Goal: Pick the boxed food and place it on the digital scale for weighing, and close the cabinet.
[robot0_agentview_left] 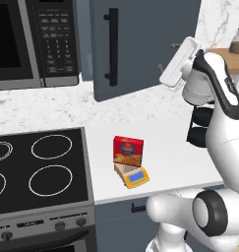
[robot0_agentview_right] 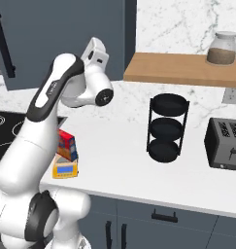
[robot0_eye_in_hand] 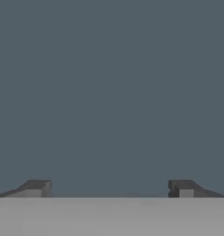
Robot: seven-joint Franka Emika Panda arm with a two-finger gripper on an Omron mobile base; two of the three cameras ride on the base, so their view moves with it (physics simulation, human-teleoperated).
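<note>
Red-fronted, the small upright carton of boxed food [robot0_agentview_left: 128,150] stands on the flat yellow-orange digital scale [robot0_agentview_left: 134,176] in the left base view, on the white counter [robot0_agentview_left: 165,147] just right of the black cooktop [robot0_agentview_left: 37,170]. Above it, the dark slate-blue wall cabinet door [robot0_agentview_left: 140,44] with its long black vertical bar handle [robot0_agentview_left: 111,47] hangs ajar, angled out from the wall beside the black microwave [robot0_agentview_left: 35,42]. The white hand is raised near the door's right edge.

From the right base view, the carton [robot0_agentview_right: 67,144] again sits on the scale [robot0_agentview_right: 65,169], partly behind the arm, which reaches up toward the cabinet.

Through the hand view, the gripper [robot0_eye_in_hand: 111,189] faces a plain slate-blue surface, judged to be the door; its jaws stand fully apart and hold nothing.

Weighing placement appears complete; closing the cabinet is the step in hand. Next move: press against the door face and swing it toward the wall until flush.
</note>
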